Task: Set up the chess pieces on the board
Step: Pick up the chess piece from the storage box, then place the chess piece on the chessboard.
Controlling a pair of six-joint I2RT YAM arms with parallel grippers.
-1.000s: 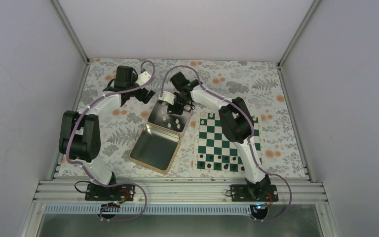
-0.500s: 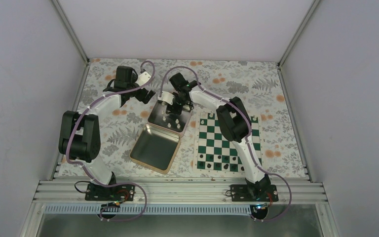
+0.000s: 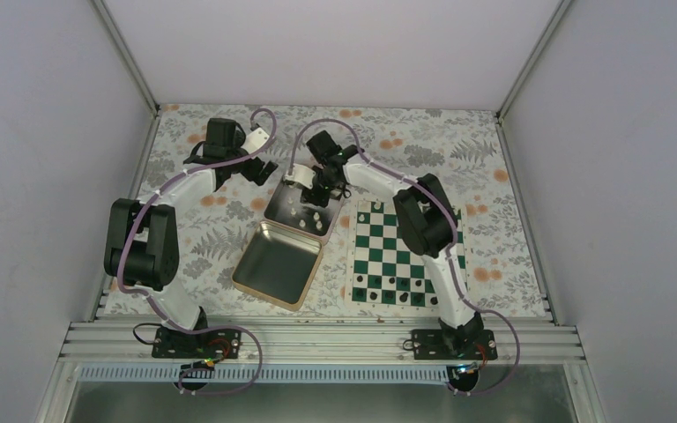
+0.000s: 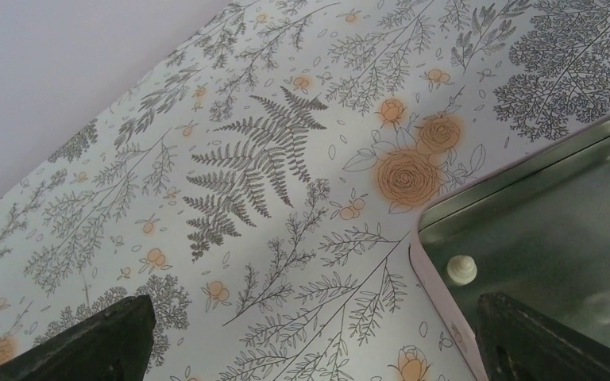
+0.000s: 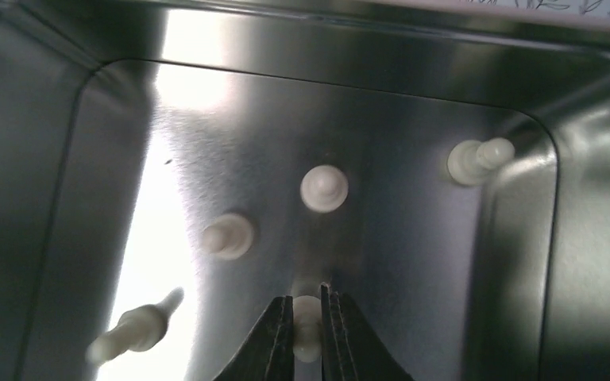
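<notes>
The green and white board [image 3: 379, 251] lies at the right of the table, with small dark pieces along its near rows and a white piece [image 3: 376, 205] at its far edge. Several cream-white chess pieces lie in the silver tin's far half [image 3: 275, 210]. My right gripper [image 5: 307, 308] is down inside that tin, shut on a white piece [image 5: 307, 327]. Other white pieces [image 5: 323, 188] lie around it. My left gripper [image 3: 256, 167] hangs open and empty beside the tin's far left corner; one white piece [image 4: 461, 269] shows inside the tin there.
The tin's open lid [image 3: 278, 264] lies toward the near side, left of the board. The floral tablecloth [image 4: 270, 159] covers the table. Grey walls enclose the left, right and back. The right arm stretches over the board's right side.
The right arm has shifted slightly over the tin, its elbow moving a little to the right. The left arm has not moved.
</notes>
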